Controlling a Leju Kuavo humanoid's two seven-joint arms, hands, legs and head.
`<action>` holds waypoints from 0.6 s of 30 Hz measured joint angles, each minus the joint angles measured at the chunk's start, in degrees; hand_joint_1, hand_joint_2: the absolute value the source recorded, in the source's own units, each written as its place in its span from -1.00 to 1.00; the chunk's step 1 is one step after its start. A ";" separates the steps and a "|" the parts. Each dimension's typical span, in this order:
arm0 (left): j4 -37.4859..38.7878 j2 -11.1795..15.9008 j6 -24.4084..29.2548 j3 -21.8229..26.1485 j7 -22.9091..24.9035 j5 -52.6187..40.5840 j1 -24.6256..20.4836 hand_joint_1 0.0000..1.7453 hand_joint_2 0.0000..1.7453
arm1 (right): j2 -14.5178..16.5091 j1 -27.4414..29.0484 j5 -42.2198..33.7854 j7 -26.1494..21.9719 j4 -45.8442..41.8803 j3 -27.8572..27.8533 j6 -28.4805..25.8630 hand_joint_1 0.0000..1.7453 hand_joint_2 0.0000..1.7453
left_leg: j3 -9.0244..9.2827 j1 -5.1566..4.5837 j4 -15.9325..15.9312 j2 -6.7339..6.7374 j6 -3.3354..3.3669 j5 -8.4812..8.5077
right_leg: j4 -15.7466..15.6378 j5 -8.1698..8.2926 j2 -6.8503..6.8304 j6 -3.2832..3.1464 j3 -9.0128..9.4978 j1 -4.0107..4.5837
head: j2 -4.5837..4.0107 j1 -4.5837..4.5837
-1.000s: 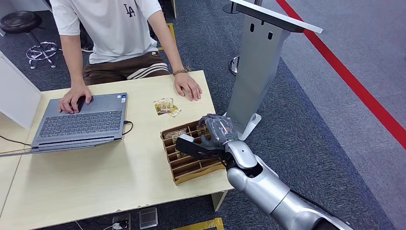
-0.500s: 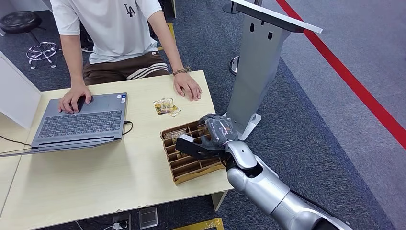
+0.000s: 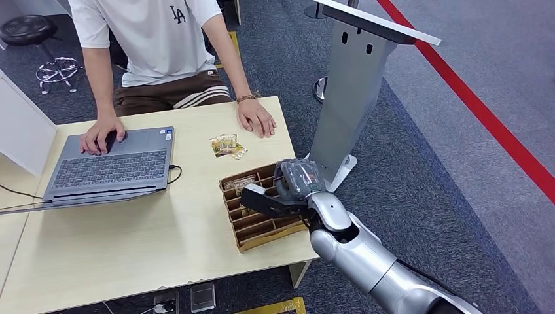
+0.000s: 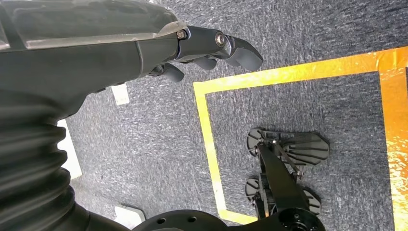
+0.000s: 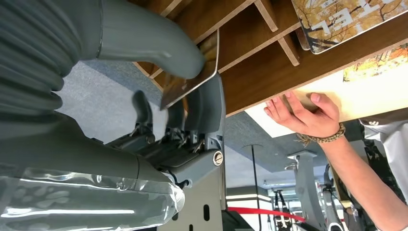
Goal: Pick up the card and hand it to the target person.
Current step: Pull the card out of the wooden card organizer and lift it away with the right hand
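We see one light wooden table (image 3: 131,242), with one person (image 3: 157,52) seated at its far side, one hand on the open laptop (image 3: 111,167) and the other hand (image 3: 256,119) flat on the tabletop. One grey stand (image 3: 357,85) rises from the carpet just beside the table's right edge. Our right arm (image 3: 366,261) comes in from the lower right, bent at the wrist, and carries the right hand (image 3: 283,190) over the one brown slotted card rack (image 3: 258,226) at the table's near right corner. In the right wrist view the thick thumb (image 5: 159,48) presses a card (image 5: 190,74) against the darker fingers (image 5: 204,108), so the card is pinched at the rack's edge, with its far end at a slot; we cannot tell whether it has fully cleared the slot. At least one more printed card (image 5: 346,19) lies in the rack. A small cluster of cards (image 3: 226,146) lies loose on the table between rack and person; their count is unclear. Our left hand (image 4: 192,48) hangs over the carpet, fingers loosely curled, holding nothing.
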 joint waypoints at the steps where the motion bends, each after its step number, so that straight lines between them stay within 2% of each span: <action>1: 0.00 0.00 -0.03 -0.01 0.04 0.00 0.00 -1.00 1.00 | 0.01 -0.02 0.00 -0.01 0.02 0.00 0.00 0.62 1.00 | 0.00 0.00 0.00 0.00 0.00 0.00 | 0.00 0.00 0.00 0.00 0.00 0.00 | 0.00 0.00; 18: 0.00 0.00 0.31 -0.52 0.13 -0.58 -0.02 -1.00 1.00 | 0.21 -0.17 0.01 -0.01 0.04 0.00 0.10 0.60 1.00 | 0.02 0.00 0.00 0.00 0.01 0.01 | 0.00 0.00 0.00 0.00 0.02 0.00 | 0.00 -0.01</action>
